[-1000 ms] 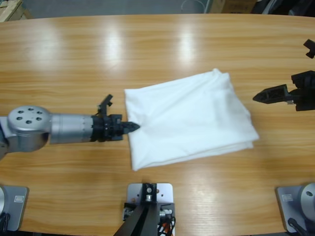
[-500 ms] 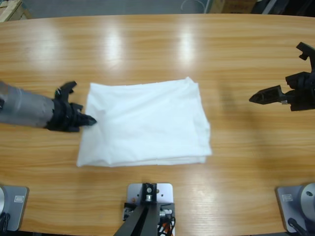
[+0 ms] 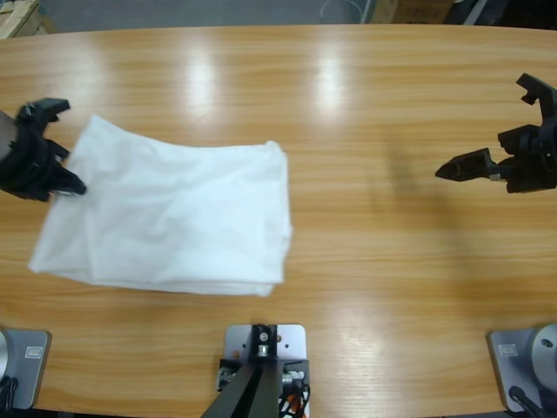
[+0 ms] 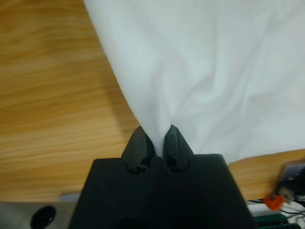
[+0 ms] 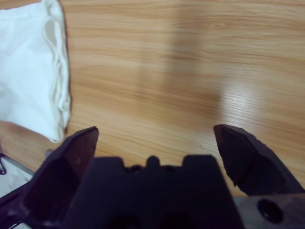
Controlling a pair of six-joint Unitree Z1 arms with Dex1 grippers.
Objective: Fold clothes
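Sliding leftward across the table [image 3: 348, 104], the T-shirt [image 3: 174, 218] is now lying well toward the left end, whereas a second ago it was sitting right of the middle; it has also been turning as it travels. The left gripper [image 3: 77, 185] has been retreating with it, so that only its black head is showing at the left edge of the high view, while the right gripper [image 3: 454, 168] is staying almost where it was.

Judging by how the cloth is lying, the folding is looking largely done: the shirt is resting as a compact, roughly rectangular stack, with several layered edges showing along its right side and near edge. No sleeve, collar or print is showing in the high view. What seems left is little more than placing it and letting go, though whether another fold is intended cannot be told.

The left gripper's jaws are closing tightly on a pinch of the shirt's left edge; in the left wrist view the white fabric [image 4: 214, 71] is running straight out from between the two black tips and fanning away over the wood. The right gripper's jaws are standing wide apart with nothing between them, hovering well apart from the shirt on the right of the table; the right wrist view is showing the stacked edge [image 5: 57, 71] only at the far left.
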